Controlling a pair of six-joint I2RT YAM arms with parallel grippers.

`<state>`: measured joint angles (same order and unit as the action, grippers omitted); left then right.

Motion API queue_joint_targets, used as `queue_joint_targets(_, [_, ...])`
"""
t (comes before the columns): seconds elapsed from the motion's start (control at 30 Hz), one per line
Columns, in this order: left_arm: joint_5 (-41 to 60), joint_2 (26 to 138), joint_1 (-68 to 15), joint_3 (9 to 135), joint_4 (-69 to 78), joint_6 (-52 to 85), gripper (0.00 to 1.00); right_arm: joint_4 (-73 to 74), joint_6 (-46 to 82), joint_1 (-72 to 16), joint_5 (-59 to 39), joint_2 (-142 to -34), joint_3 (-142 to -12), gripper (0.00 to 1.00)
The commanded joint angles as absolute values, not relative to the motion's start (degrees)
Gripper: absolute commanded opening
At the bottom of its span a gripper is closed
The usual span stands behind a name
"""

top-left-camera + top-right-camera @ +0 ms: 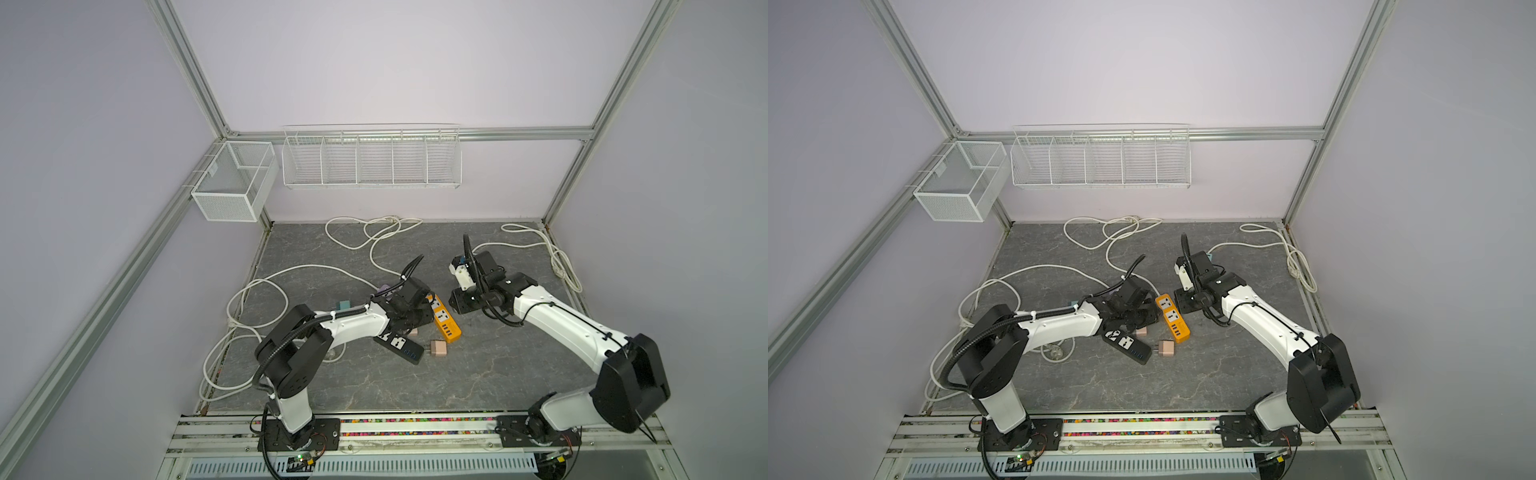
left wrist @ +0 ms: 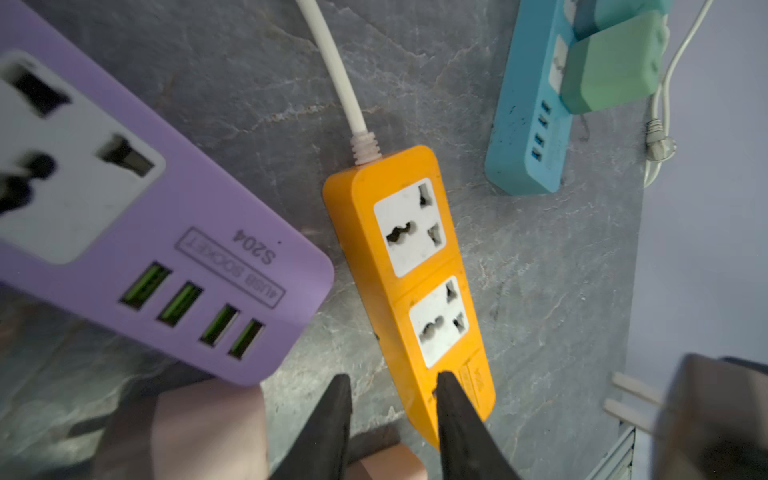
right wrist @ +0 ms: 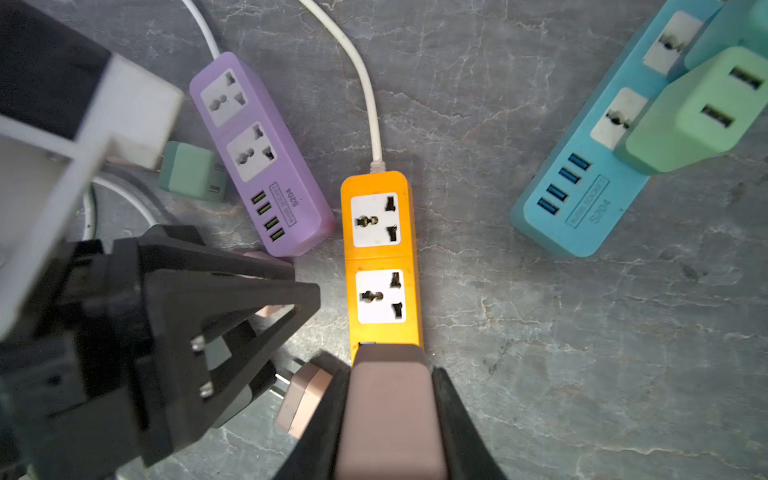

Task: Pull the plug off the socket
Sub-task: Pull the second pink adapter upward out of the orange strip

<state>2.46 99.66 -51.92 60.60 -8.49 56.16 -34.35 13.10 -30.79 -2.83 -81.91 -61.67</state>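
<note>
Status: plug (image 3: 388,415) out of orange strip (image 3: 380,257), clamped between right fingers (image 3: 461,424), hanging well above tabletop, off to strip's right side. Both sockets on that strip bare, so reads as extraction done for this one. Right gripper (image 3: 388,374) clenched across plug's flat sides. Sensible: broad faces for friction, pull in line with prongs. Prongs visible in left wrist view, well clear of strip.

Left gripper (image 2: 392,380) low, just beside same strip near its USB end. Left fingers (image 2: 453,415) slightly parted, gripping nothing. One tip over strip's end, other over bare tabletop (image 2: 540,291). Touching strip or not: can't tell. Probably a hold-down role, pinning strip so it doesn't ride up with plug. Parted stance hints at letting go, but only a guess.

Elsewhere: purple strip (image 3: 259,156) just beside orange one, sockets bare. Blue strip (image 3: 582,199) well apart, with green plug (image 3: 698,112) apparently seated in it, possibly another target. Loose pink plug (image 1: 438,348) on tabletop near orange strip's USB end, visible in both top views.

Next, judging by layout: carry held plug to bare tabletop and release.

Risks:
- dropping it onto strip
- clipping left fingers, close by
- landing on loose pink plug
</note>
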Motion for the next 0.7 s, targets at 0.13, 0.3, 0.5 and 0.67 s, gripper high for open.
queue_joint_targets(0.13, [-1.6, 91.9, -51.6, 55.6, -10.4, 53.9, 0.38, -27.1, 21.4, -30.4, -10.9, -77.3, -56.1, 0.22])
queue_joint_targets(0.3, [-2.5, 86.4, -51.1, 51.8, -9.9, 53.2, 0.39, -22.8, 26.1, -30.6, -13.5, -76.4, -53.2, 0.21])
queue_joint_targets(0.5, [-1.2, 82.6, -50.1, 49.8, -10.6, 52.0, 0.4, -18.0, 30.4, -32.1, -15.2, -77.1, -50.8, 0.21])
queue_joint_targets(0.67, [0.1, 80.8, -49.1, 48.4, -11.2, 50.9, 0.43, -12.1, 34.9, -33.9, -15.6, -78.0, -46.8, 0.21])
